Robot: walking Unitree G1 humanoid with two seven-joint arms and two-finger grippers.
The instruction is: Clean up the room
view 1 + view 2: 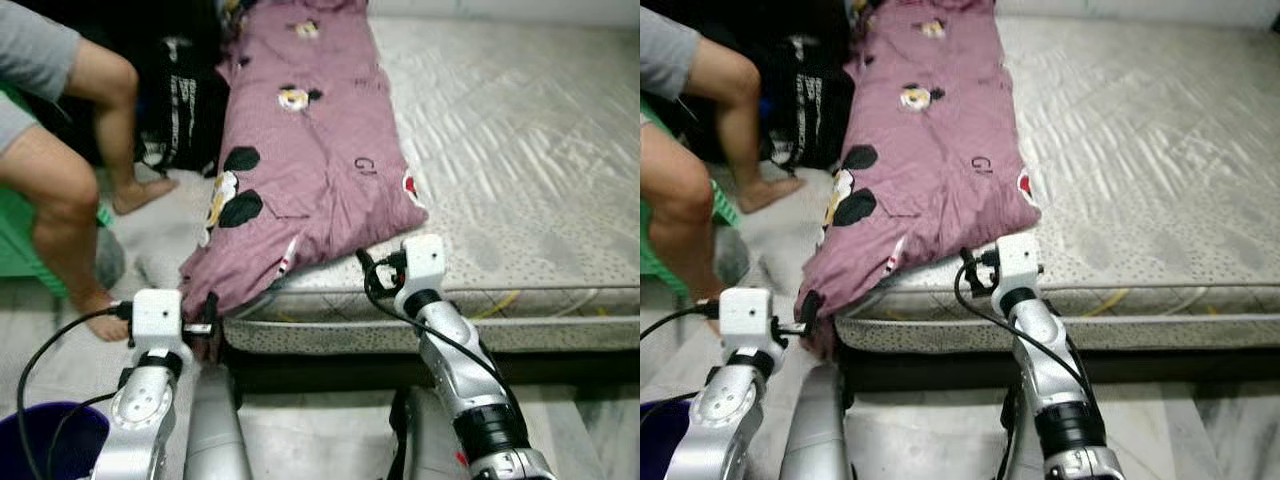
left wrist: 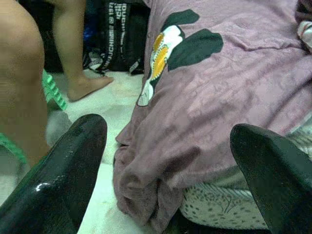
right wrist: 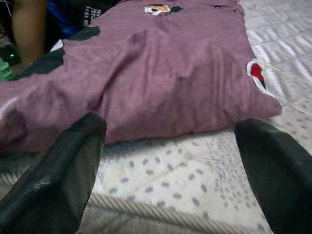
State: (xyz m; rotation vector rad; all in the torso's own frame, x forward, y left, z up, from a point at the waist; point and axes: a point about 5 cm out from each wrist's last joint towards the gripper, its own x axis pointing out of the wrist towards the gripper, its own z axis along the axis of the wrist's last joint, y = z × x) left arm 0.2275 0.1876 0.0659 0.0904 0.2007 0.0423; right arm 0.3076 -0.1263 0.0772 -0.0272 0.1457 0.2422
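Note:
A mauve blanket (image 1: 300, 150) with cartoon mouse prints lies along the left side of a bare grey mattress (image 1: 520, 150). Its near corner (image 2: 161, 185) hangs bunched over the mattress's front-left corner. My left gripper (image 1: 208, 318) is low beside that hanging corner. It stands open in the left wrist view, fingers (image 2: 73, 161) wide apart and the fold between and beyond them. My right gripper (image 1: 372, 268) is at the mattress's front edge, just short of the blanket's near hem (image 3: 161, 122). It is open too, with nothing between its fingers (image 3: 68, 170).
A person sits at the left on a green chair (image 1: 20, 250), bare legs (image 1: 60, 190) and feet on the floor beside the bed. Behind them leans a black bag (image 1: 185, 100). A dark blue bucket (image 1: 50, 440) stands by my left arm.

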